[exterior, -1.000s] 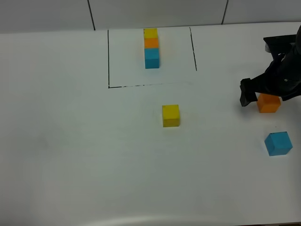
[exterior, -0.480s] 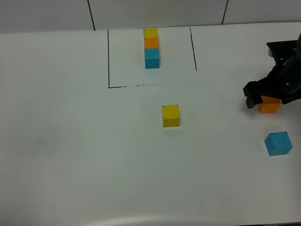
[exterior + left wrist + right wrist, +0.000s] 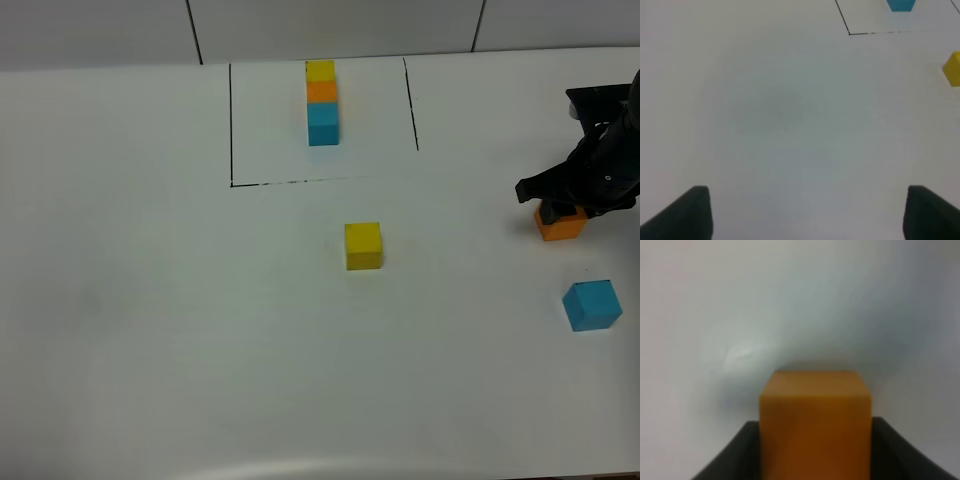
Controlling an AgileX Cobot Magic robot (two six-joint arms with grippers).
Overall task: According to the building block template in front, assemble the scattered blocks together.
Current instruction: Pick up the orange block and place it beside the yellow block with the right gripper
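The orange block (image 3: 562,226) is gripped by the right tool (image 3: 562,207) at the far right of the white table (image 3: 150,300); in the right wrist view the block (image 3: 815,420) is seen clamped between the two dark fingers. The blue block (image 3: 591,305) is found nearer on the right, apart from the orange one. The yellow block (image 3: 363,245) is placed near the middle of the table, well apart from both. The template (image 3: 322,102), a yellow-orange-blue line, is set at the far side within a thin black outline (image 3: 231,120). The left tool (image 3: 807,215) is held wide over bare table, with nothing between its fingers (image 3: 690,215).
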